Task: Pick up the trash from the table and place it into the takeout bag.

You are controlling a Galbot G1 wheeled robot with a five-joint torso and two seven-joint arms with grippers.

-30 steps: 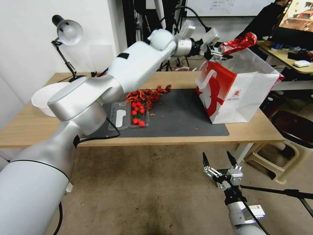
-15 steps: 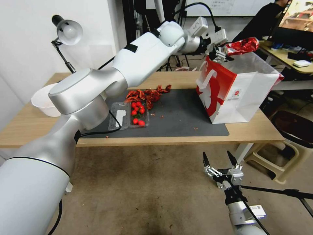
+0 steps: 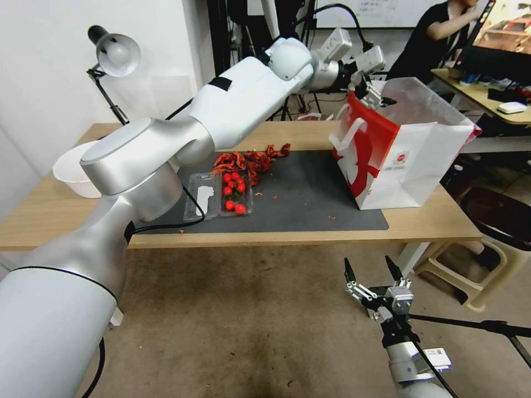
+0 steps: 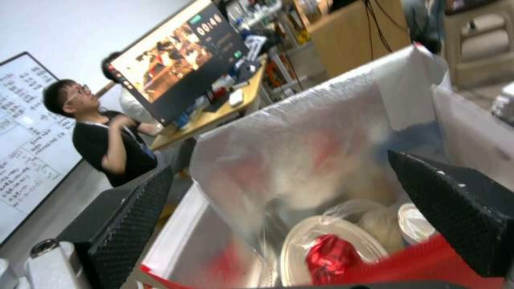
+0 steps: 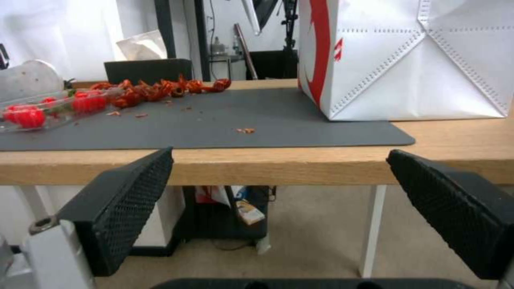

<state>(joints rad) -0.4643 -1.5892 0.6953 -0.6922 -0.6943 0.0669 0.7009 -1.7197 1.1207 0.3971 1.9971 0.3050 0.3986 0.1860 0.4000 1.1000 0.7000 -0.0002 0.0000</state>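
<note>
The white takeout bag (image 3: 409, 160) with its red side panel stands open on the right end of the table (image 3: 431, 221). My left gripper (image 3: 381, 98) hovers open just over the bag's near rim, holding nothing. In the left wrist view the left gripper (image 4: 279, 160) looks down into the bag (image 4: 321, 132). A crushed red can (image 4: 332, 257) lies in there on a round bowl (image 4: 300, 249), beside a white lid (image 4: 415, 224). My right gripper (image 3: 369, 276) is held open and level at about table-top height, in front of the table's edge and apart from everything.
On the dark mat (image 3: 310, 199) lie a clear tray of cherry tomatoes (image 3: 221, 193) and a pile of red scraps (image 3: 251, 160). A white bowl (image 3: 74, 171) and a desk lamp (image 3: 113, 55) stand at the table's left. A stool (image 3: 487, 260) sits to the right.
The crushed red can has left my left gripper, which has opened, and now lies inside the bag. The gripper had moved right over the bag's rim. The right arm has not moved.
</note>
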